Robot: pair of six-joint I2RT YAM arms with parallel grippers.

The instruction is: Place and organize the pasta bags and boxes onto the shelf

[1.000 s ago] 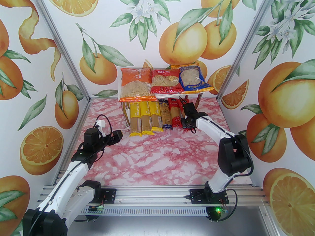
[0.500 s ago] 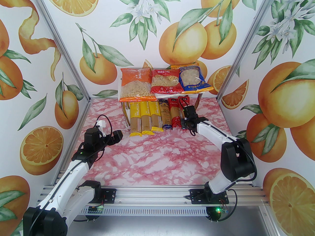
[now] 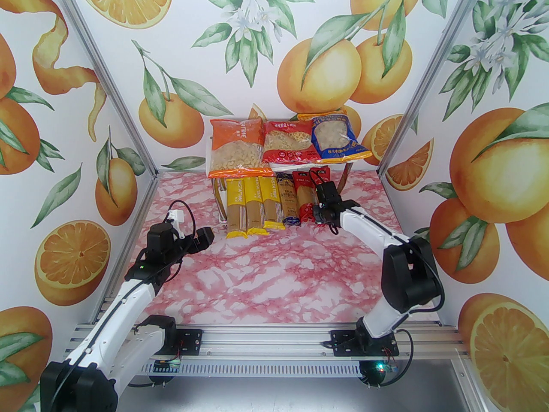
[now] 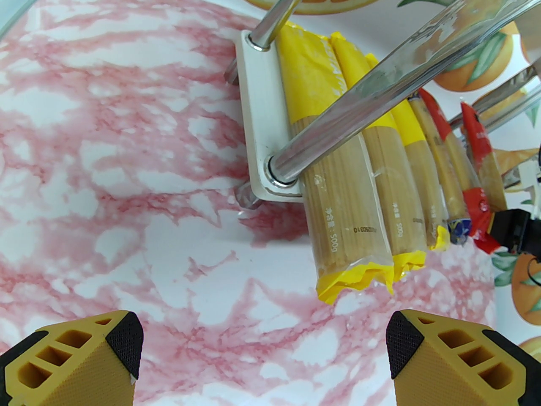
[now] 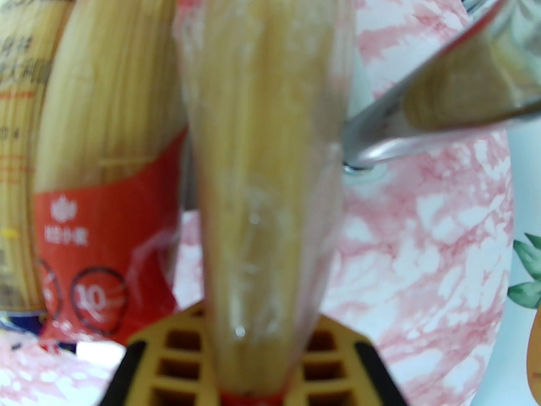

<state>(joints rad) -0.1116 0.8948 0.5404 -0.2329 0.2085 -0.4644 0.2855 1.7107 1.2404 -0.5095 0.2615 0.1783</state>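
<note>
Right arm's on the move: its wrist has slid a touch left toward the row since a second ago, the elbow swinging out a little. The right gripper (image 5: 258, 332) is pinching the red pack (image 5: 262, 163) at its near end, fingers pressed on both sides of it. That pack sits at the right end of the lower row on the shelf (image 4: 258, 112), just beside the second red pack (image 3: 305, 200). Whether it rests on the board or hangs a hair above, I cannot tell. From above the wrist covers its near end, and up close the held pack is blurred. Next along come the blue pack (image 3: 289, 200) and three yellow packs (image 3: 255, 204), near ends poking past the board's front edge, far ends tucked out of sight under the upper tier. Up top, three bags (image 3: 288, 142) lie side by side, orange, red, blue, and cover the upper board almost wholly. A chrome leg (image 4: 380, 95) slashes across the yellow packs in the left wrist view. Left gripper (image 4: 262, 336) hangs well clear to the left of the shelf, fingers spread wide, their bases cut off by the picture's bottom edge. Table (image 3: 266, 273) is a pink-and-white marble pattern. Walls (image 3: 193, 71) carry printed oranges, leaves and blossom, with aluminium posts (image 3: 126, 114) at the corners.
</note>
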